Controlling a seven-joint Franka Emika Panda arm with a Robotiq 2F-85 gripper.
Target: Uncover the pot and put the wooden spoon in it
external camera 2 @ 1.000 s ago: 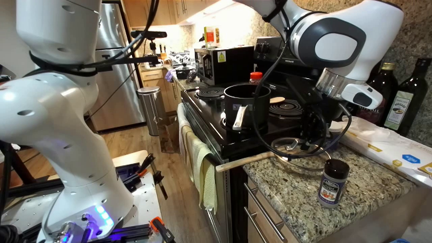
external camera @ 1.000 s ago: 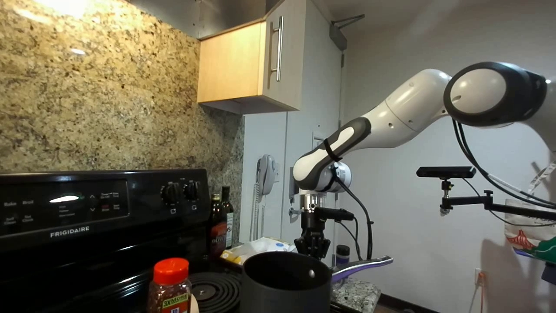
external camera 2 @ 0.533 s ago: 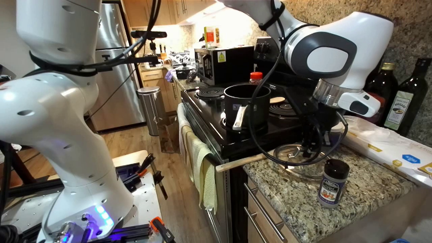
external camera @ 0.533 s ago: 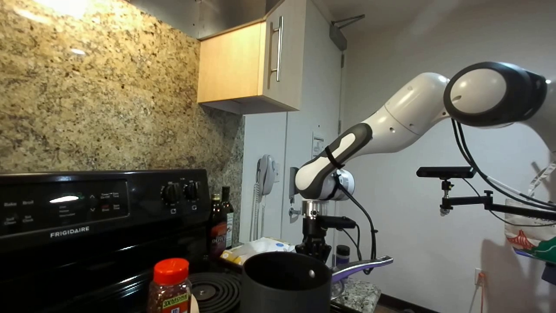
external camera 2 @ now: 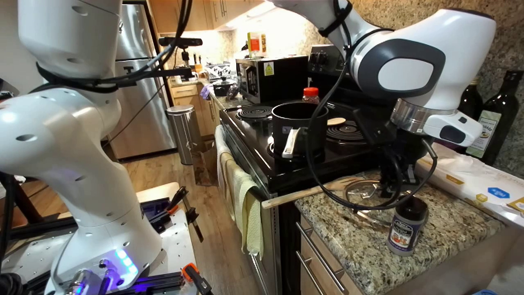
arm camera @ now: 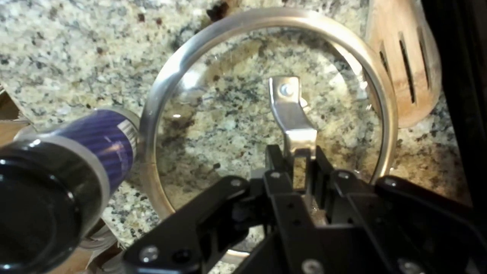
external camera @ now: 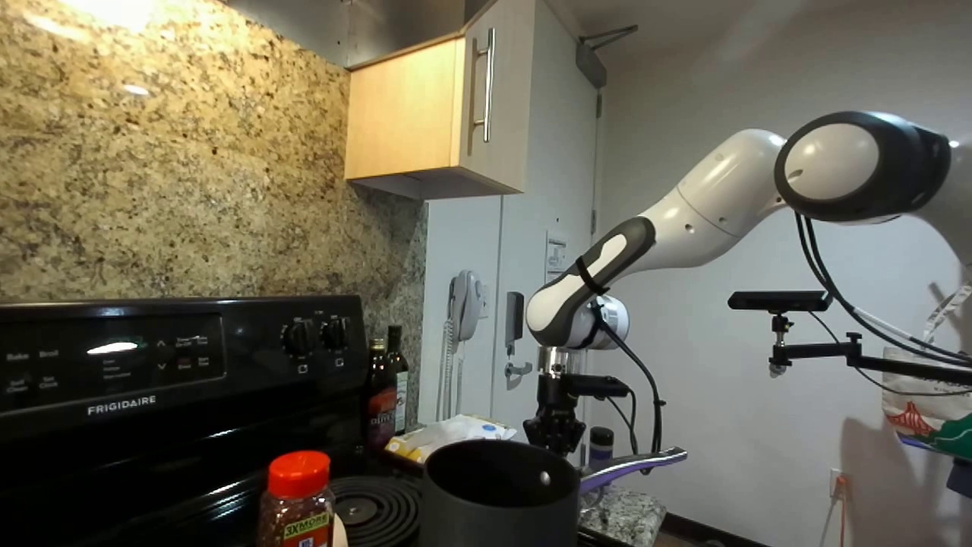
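The dark grey pot (external camera: 493,524) stands on the stove without a cover, its long handle (external camera 2: 290,144) pointing outward. My gripper (arm camera: 298,161) is shut on the metal handle (arm camera: 291,114) of the clear glass lid (arm camera: 236,125), low over the granite counter beside the stove. Whether the lid's rim touches the stone, I cannot tell. The wooden spoon (external camera 2: 303,194) lies along the counter, its handle end jutting past the front edge. In the wrist view its slotted head (arm camera: 407,72) shows at the upper right, partly behind the lid's rim.
A purple-labelled shaker (arm camera: 106,144) seems to meet the lid's rim. A long box (external camera 2: 470,174) and dark bottles (external camera 2: 493,119) stand behind the gripper. A red-capped jar (external camera: 298,501) and a tan wooden piece (external camera 2: 336,121) are near the pot. Cables loop below the arm.
My gripper and the lid have moved away from the stove, further over the counter, showing more of the wooden spoon. The shaker has shifted slightly. The pot has stayed put.
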